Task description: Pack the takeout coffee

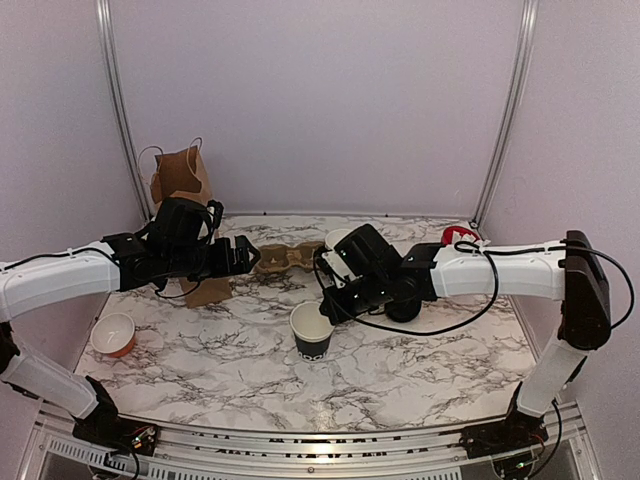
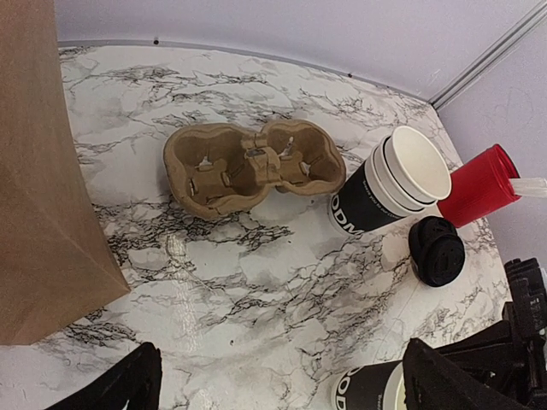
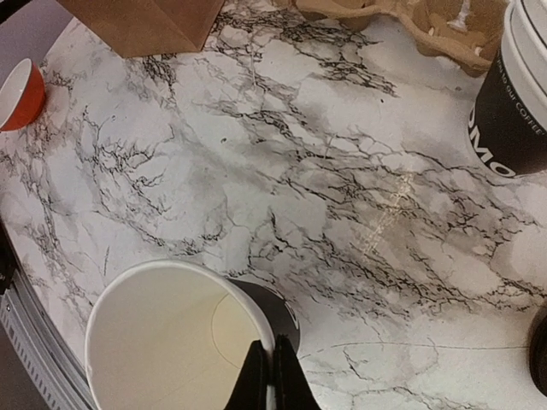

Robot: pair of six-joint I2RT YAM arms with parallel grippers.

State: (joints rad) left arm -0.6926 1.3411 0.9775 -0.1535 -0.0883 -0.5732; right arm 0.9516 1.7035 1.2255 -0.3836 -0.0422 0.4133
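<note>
There's the right gripper (image 3: pixel 270 380) pinched tight on the cup (image 1: pixel 312 335) rim, mid-table. It grips one thin wall only, so a fast swing could crumple or tip it. The left gripper (image 1: pixel 248 256) gapes wide and empty near the carrier (image 2: pixel 252 166). The lid (image 2: pixel 437 250) lies apart from the cup, so nothing covers it.
</note>
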